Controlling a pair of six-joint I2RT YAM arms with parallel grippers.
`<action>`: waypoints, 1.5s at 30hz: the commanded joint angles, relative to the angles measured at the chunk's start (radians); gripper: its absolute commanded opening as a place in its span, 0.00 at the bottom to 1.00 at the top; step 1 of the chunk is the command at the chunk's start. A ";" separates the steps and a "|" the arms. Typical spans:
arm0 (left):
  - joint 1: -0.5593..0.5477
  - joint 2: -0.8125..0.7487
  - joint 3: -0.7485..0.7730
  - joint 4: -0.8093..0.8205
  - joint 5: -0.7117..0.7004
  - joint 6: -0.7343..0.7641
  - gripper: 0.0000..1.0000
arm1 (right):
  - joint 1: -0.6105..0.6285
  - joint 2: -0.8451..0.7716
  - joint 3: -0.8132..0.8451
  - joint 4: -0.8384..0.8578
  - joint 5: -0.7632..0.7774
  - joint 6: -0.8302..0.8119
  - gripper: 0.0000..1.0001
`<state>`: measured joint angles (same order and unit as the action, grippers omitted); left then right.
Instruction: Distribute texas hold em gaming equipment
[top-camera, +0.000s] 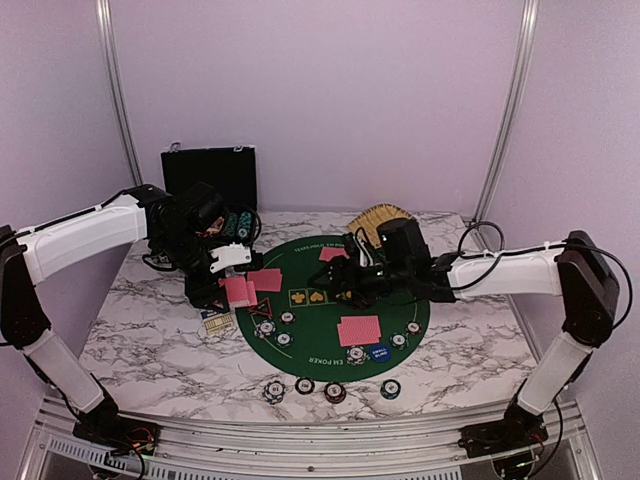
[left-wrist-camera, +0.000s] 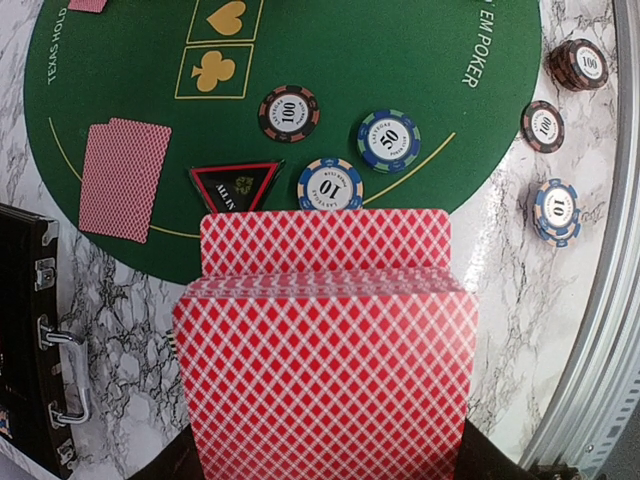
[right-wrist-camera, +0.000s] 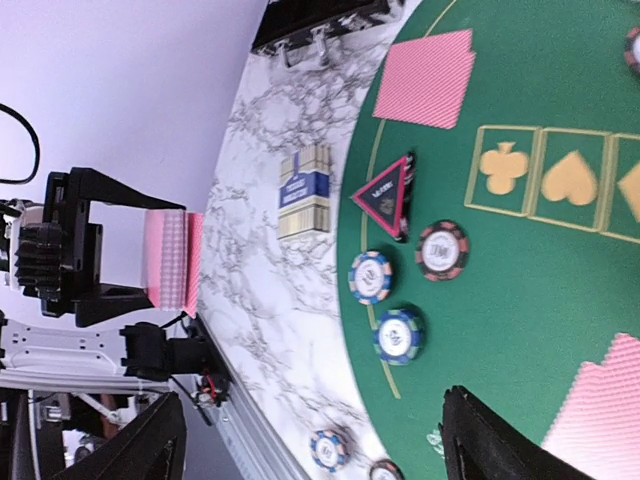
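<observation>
Dealing stage: left gripper (top-camera: 230, 272) is clamped on the card deck (left-wrist-camera: 325, 350), held off the green mat's (top-camera: 310, 338) left edge, probably so top cards can be pulled off. Right gripper (top-camera: 352, 280) hovers mid-mat, jaws wide, empty. Dealt cards (top-camera: 359, 330) lie face down, chips (top-camera: 356, 354) beside.

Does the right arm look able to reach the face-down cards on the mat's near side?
Probably yes: the right pincer is open and empty, and the face-down cards lie uncovered on the green mat close by, nothing between.
</observation>
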<state>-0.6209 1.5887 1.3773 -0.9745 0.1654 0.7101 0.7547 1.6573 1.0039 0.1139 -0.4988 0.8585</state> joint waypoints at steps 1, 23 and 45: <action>0.000 -0.033 0.032 -0.029 0.024 -0.007 0.00 | 0.076 0.128 0.086 0.233 -0.085 0.170 0.87; 0.000 -0.027 0.037 -0.029 0.032 -0.006 0.00 | 0.194 0.481 0.395 0.422 -0.140 0.329 0.90; 0.000 -0.042 0.036 -0.029 0.026 -0.002 0.00 | 0.209 0.653 0.565 0.378 -0.138 0.364 0.91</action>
<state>-0.6209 1.5883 1.3792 -0.9794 0.1749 0.7063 0.9630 2.3001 1.5524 0.5213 -0.6483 1.2312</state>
